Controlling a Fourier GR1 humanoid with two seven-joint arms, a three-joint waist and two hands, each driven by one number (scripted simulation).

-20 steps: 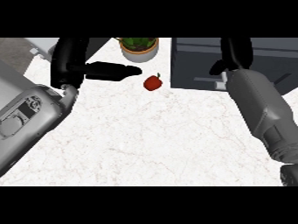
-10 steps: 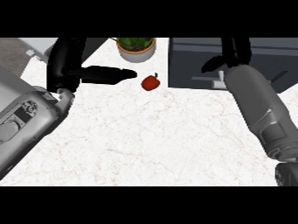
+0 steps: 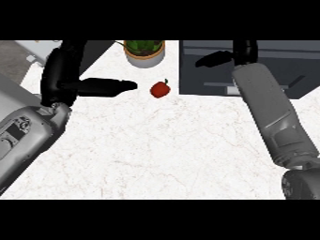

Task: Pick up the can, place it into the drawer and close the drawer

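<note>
1. There are two grey arms, one on each side, both coming up from the bottom of the view.
2. The left hand (image 3: 105, 86) is at about 10 o'clock. Its black fingers are straight and close together, pointing toward the right. It holds nothing.
3. One small red fruit (image 3: 160, 89) with a little stem lies on the white counter (image 3: 155, 150), just past the tips of those fingers. They are near it, but I cannot tell if they touch.
4. One potted plant (image 3: 145, 51) with green leaves stands in a white pot at 12 o'clock, behind the red fruit.
5. One dark grey drawer unit (image 3: 294, 65) sits at about 1 to 2 o'clock, just right of the fruit.
6. The right hand (image 3: 221, 57) is up at 1 o'clock, over the front of the drawer unit. It looks dark against dark, so I cannot tell how its fingers are set.
7. I can see no can anywhere in the view.
</note>
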